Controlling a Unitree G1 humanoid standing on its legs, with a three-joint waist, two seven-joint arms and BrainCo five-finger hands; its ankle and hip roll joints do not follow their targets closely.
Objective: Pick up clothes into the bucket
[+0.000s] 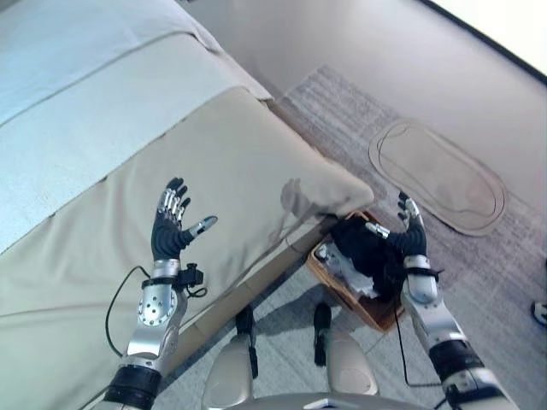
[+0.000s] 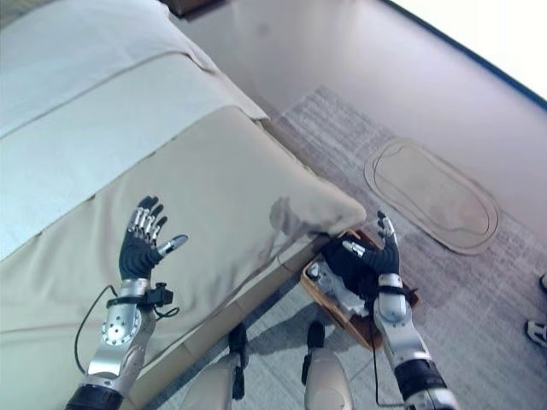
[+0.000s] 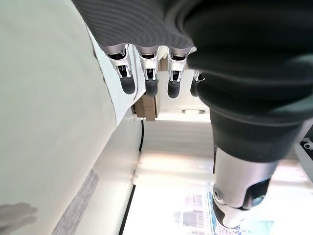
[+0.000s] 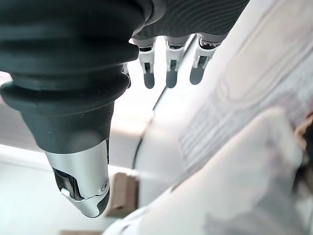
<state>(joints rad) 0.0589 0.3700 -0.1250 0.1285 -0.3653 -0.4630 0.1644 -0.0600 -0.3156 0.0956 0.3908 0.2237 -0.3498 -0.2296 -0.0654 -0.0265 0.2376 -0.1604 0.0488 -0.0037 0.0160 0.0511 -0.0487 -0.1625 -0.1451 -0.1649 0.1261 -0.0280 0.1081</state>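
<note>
Clothes (image 1: pixel 363 249), a dark heap with something pale among it, are lying in the brown bucket (image 1: pixel 369 309) on the floor beside the bed (image 1: pixel 231 171), directly beneath and just in front of the right hand (image 1: pixel 408 239). That hand is hovering over the pile with fingers spread and straight, gripping nothing. The left hand (image 1: pixel 168 229) is hanging over the beige bedcover, likewise open and empty, well apart from the bucket.

The heap is rising above the bucket's rim, so a careless sweep of the right hand could be dragging a garment back out onto the floor or tipping the bucket against the bed frame. Whether further clothes are waiting elsewhere cannot be told. A beige mat (image 1: pixel 438 175) is lying on the grey rug (image 1: pixel 342 111) beyond the right hand.
</note>
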